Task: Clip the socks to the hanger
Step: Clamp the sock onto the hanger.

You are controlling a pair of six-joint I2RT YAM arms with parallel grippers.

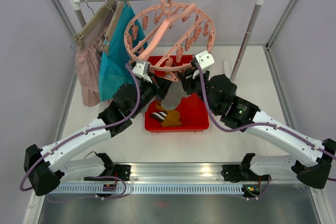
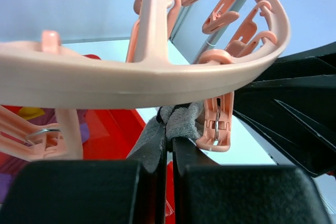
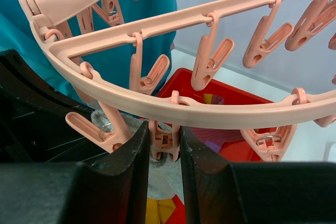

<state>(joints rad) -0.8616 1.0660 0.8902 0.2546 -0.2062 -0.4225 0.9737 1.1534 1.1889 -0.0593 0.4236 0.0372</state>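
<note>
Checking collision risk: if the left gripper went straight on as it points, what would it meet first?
Probably the dangling clip beside the grey sock pinched in the left gripper, or the right gripper. Exact depth is unclear.

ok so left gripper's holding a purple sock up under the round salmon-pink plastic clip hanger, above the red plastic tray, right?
Not purple: the left wrist view shows a soft grey sock in the left gripper. The rest holds: it is up under the round salmon-pink plastic clip hanger, above the red plastic tray.
</note>
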